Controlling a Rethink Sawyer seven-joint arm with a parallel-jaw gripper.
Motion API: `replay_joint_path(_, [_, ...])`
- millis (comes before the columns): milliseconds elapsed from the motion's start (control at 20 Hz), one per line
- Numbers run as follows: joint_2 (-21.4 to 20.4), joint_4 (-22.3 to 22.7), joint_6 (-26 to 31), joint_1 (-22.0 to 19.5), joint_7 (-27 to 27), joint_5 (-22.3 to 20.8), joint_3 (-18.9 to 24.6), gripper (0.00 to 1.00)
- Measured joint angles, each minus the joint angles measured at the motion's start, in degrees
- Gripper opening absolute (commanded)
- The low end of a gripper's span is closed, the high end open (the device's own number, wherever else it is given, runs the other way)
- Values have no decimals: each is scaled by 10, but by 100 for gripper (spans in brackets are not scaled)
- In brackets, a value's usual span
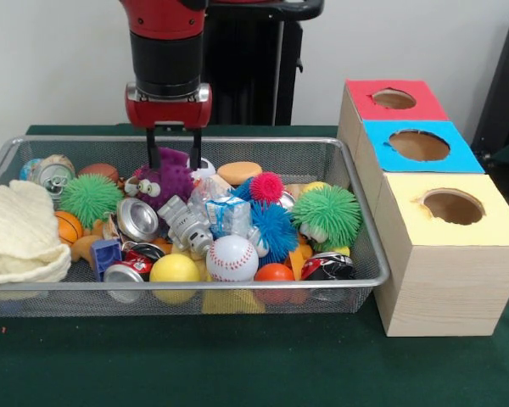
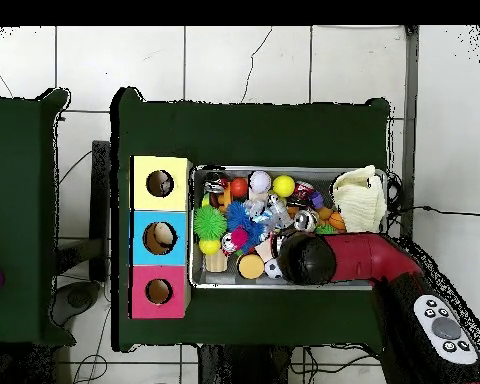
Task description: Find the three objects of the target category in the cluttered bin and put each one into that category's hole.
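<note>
At the left of the wire-mesh bin [image 1: 356, 182] lies a crumpled cream cloth [image 1: 21, 229], with a spiky green rubber ball [image 1: 89, 197] and crushed silver cans [image 1: 138, 219] beside it. The task does not name the target category. The black two-fingered gripper [image 1: 174, 146] hangs with its fingers spread and holding nothing, directly over a fuzzy purple toy with googly eyes [image 1: 168, 178], so the pick probably lies straight below. Further right stand the wooden box's [image 1: 441, 292] red hole [image 1: 394, 98], blue hole [image 1: 419, 145] and yellow hole [image 1: 453, 206].
</note>
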Motion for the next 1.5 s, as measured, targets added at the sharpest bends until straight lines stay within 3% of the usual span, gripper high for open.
replay_joint_path(350, [10, 17, -14, -8, 0, -18, 0, 100])
replay_joint_path(1100, [66, 19, -107, -50, 0, -85, 1, 100])
replay_joint_path(1450, [75, 18, -119, -63, 0, -89, 10, 100])
replay_joint_path(1500, [81, 18, -122, -69, 0, -89, 15, 0])
